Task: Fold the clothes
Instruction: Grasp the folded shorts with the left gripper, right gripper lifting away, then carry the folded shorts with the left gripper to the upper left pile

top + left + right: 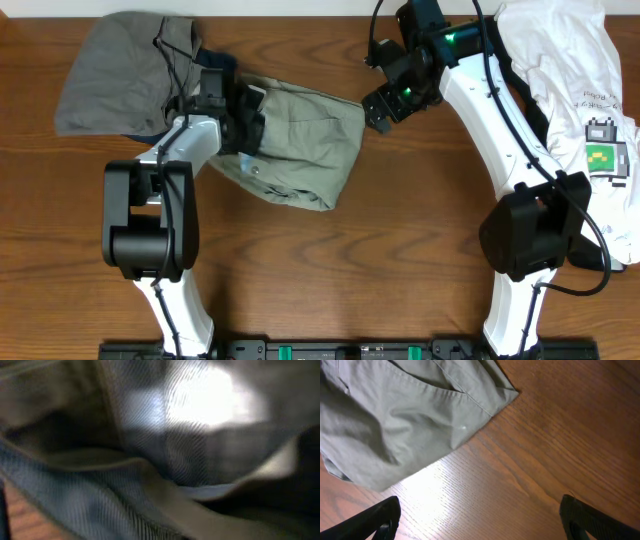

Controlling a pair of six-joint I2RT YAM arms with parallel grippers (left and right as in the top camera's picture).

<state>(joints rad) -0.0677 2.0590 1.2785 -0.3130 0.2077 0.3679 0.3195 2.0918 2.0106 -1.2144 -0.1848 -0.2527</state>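
Khaki-olive shorts lie crumpled mid-desk, toward the far edge, between a grey garment at the far-left corner and a white tee along the right edge. The left gripper is buried in the shorts' left end, and its finger state cannot be told. Off their right corner the right gripper hovers with its fingers spread wide, holding nothing.

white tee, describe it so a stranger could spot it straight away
On the wooden table, look to the far right edge. The white tee lies crumpled there. Unlike the khaki shorts mid-table and the grey garment at far left, it is white with a green pixel print.
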